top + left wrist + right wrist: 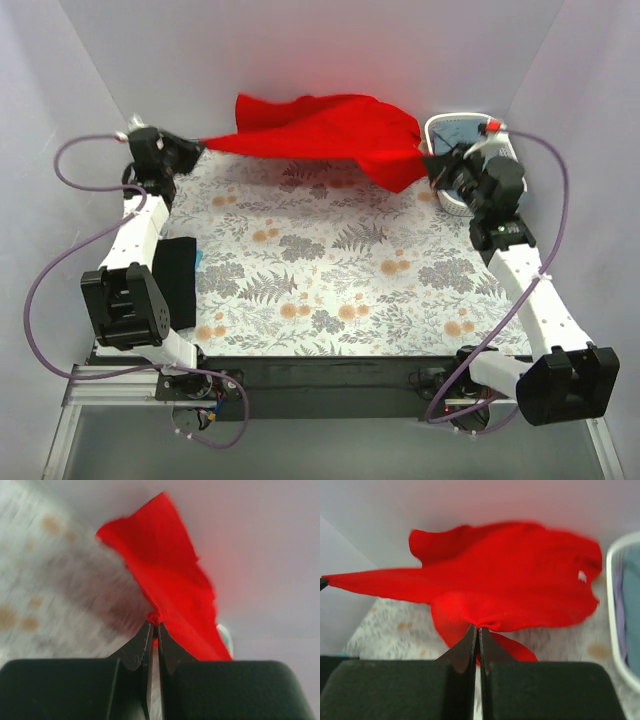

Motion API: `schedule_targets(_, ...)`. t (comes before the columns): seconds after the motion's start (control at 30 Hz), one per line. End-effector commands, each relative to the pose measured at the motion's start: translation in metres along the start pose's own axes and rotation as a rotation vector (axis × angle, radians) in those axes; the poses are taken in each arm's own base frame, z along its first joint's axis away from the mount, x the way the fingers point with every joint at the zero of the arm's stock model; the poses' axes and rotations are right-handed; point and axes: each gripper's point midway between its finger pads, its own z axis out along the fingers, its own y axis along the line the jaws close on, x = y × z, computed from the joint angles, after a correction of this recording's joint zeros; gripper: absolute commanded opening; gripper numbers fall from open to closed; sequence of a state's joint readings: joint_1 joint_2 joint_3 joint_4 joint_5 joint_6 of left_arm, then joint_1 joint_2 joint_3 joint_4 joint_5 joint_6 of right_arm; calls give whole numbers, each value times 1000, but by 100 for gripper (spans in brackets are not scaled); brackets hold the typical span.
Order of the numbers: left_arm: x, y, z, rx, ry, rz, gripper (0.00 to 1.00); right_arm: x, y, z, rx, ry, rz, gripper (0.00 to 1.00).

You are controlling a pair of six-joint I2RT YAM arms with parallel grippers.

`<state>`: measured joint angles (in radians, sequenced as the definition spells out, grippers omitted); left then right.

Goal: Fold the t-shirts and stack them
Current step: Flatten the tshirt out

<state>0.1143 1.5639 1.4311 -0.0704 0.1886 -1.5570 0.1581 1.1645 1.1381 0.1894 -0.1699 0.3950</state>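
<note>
while red t-shirt hangs stretched, basket beside, black t-shirt left

The right claw pinches the red t-shirt; a white basket at right

L arm, R arm extended fwd, fingers pinched.
</note>
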Motion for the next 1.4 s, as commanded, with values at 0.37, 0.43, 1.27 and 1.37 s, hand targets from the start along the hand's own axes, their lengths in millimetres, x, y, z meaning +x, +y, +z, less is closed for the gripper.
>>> schedule_targets(0.37, 192, 200, -85, -455, 411, -240, 0, 231, -62, -124, 234, 455, 244, 1)
schedule_targets(0.43, 194, 203, -103, -483, 410, -221, 0, 248, -64, -142, 269, 524, 265, 1)
schedule_targets(1.27, 185, 233, -184, -710, 348, -82, 0, 262, -37, -230, 332, 680, 384, 1)
schedule_targets(1.37, 181, 223, -164, -672, 377, -75, 0, 253, -42, -211, 336, 657, 361, 1)
